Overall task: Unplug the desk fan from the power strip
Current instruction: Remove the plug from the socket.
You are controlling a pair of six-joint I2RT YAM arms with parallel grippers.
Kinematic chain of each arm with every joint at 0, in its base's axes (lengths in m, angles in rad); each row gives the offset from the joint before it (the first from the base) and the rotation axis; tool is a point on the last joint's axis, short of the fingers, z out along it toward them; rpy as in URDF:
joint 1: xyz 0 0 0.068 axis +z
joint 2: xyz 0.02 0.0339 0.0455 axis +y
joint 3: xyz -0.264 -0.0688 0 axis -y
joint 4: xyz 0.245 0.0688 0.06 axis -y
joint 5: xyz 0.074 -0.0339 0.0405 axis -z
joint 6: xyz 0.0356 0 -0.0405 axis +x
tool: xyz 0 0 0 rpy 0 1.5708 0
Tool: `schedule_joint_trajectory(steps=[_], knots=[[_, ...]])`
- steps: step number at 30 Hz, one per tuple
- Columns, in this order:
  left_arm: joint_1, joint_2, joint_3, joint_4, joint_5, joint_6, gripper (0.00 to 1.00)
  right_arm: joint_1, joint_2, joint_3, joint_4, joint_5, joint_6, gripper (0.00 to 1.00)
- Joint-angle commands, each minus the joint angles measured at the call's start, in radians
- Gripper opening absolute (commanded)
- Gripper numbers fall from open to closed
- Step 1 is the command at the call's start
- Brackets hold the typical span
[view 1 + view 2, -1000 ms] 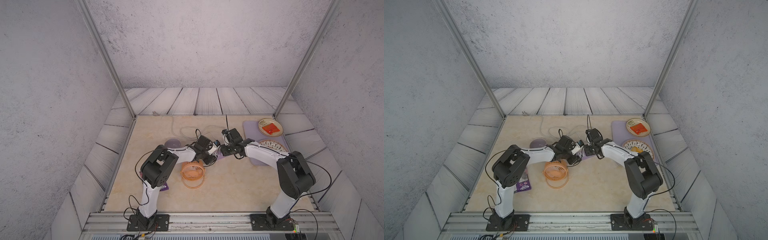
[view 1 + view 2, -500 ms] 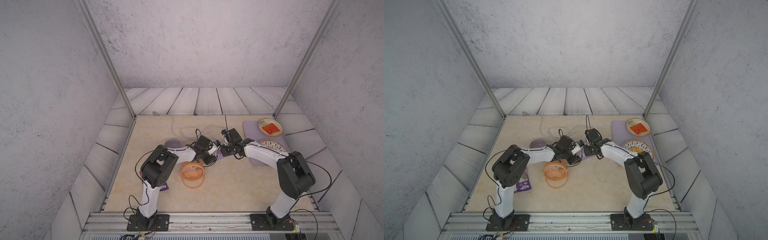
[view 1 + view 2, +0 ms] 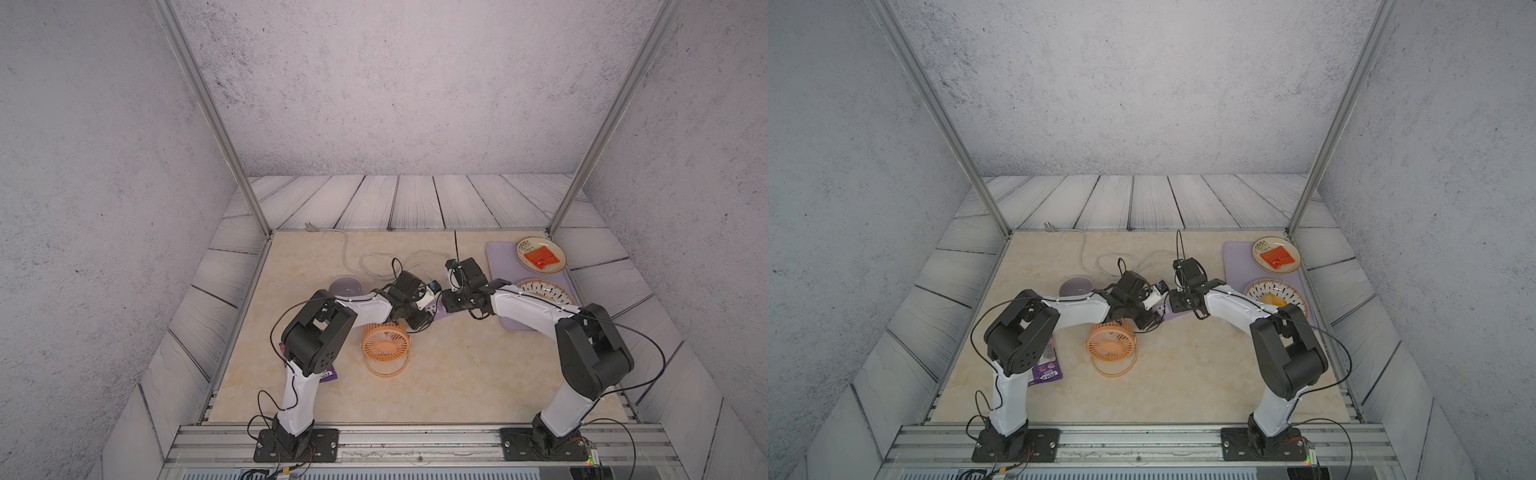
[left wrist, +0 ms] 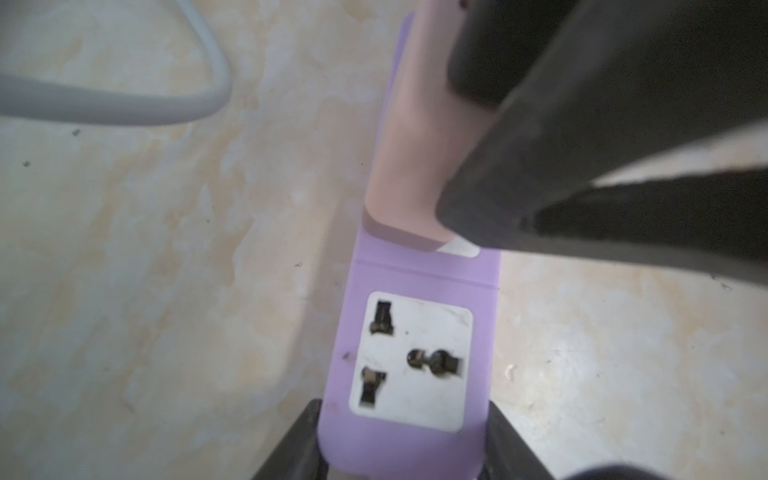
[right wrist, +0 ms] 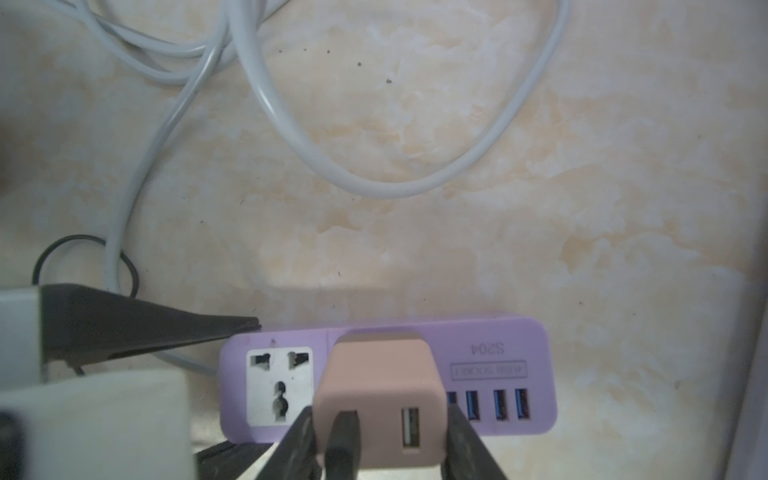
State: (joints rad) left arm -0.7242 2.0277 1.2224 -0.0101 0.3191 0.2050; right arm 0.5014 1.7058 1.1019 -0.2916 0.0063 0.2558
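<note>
Top views both showed the desk fan [image 3: 384, 341] standing on its hoop stand on the beige table [image 3: 457, 382], grille turned upward, just in front of the left arm's wrist. Behind it the two arms met over the power strip [image 3: 437, 311]. Only a lilac sliver of it showed between the left gripper [image 3: 419, 319] and the right gripper [image 3: 451, 300], and neither grip could be read from up there. A whitish cable [image 3: 374, 261] looped toward the back edge. A lilac bowl [image 3: 345, 286] sat beside the left arm, a lilac tray [image 3: 498, 259] carrying two plates [image 3: 540, 254] lay to the right, and a purple packet [image 3: 329, 375] lay by the left arm's elbow.

Left wrist view showed the left gripper [image 4: 403, 440] clamped across one end of the power strip [image 4: 415, 451], with a dark finger [image 4: 293, 449] against each long side. One white socket face [image 4: 411, 361] lay bare next to that grip. Beyond it the pale pink plug block [image 4: 409, 145] stood on the strip, and the right gripper's dark fingers [image 4: 582, 137] pressed on it.

Right wrist view showed the right gripper [image 5: 380, 440] closed narrowly on the plug block [image 5: 374, 386], one finger on each side. The block sat over the strip's second socket, beside a row of blue ports [image 5: 486, 405]. Whether its pins were seated could not be told. A black cord [image 5: 340, 444] entered the block's face.
</note>
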Motion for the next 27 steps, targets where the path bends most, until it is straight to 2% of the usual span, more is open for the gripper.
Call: schedule_joint_trajectory(steps=[1,17,27], knots=[[-0.049,-0.005,-0.005,-0.075,0.056,0.048,0.00,-0.006,-0.045,0.019,0.113,-0.026,0.033,0.38],[-0.052,0.003,0.004,-0.077,0.059,0.044,0.00,0.079,-0.007,0.066,0.082,0.019,-0.020,0.37],[-0.054,-0.002,-0.004,-0.078,0.056,0.047,0.00,0.067,-0.015,0.077,0.057,0.053,-0.014,0.37]])
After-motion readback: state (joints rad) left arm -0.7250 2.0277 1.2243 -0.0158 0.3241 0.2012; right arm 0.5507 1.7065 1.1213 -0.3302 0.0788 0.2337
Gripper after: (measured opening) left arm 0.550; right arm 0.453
